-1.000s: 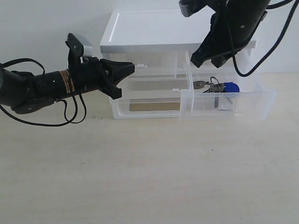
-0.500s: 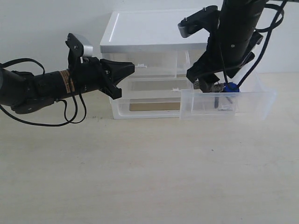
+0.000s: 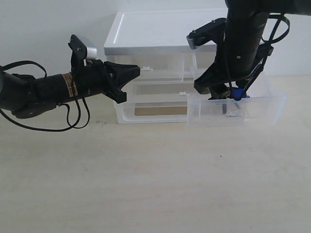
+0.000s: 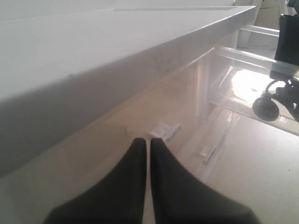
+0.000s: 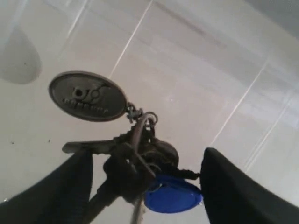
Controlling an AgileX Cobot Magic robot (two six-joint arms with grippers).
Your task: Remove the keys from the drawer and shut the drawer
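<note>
The small translucent drawer (image 3: 262, 108) stands pulled out at the cabinet's right. Inside it lie the keys (image 3: 238, 92). In the right wrist view the key bunch (image 5: 133, 165), its blue fob (image 5: 173, 195) and oval metal tag (image 5: 88, 95) rest on the drawer floor. My right gripper (image 3: 224, 93) reaches down into the drawer and stands open (image 5: 147, 156), one finger on each side of the bunch. My left gripper (image 3: 136, 70) is shut and empty (image 4: 145, 141), its tips close to the tab handle (image 4: 166, 131) of the closed upper left drawer.
The white cabinet (image 3: 160, 34) stands at the back of the pale table (image 3: 155, 179). A wider translucent drawer (image 3: 155, 110) sits low in it, slightly out. The open drawer's walls (image 4: 243, 88) surround the right gripper's fingers.
My right gripper has come down from just above the open drawer into it and now straddles the keys. The left arm has not moved.
</note>
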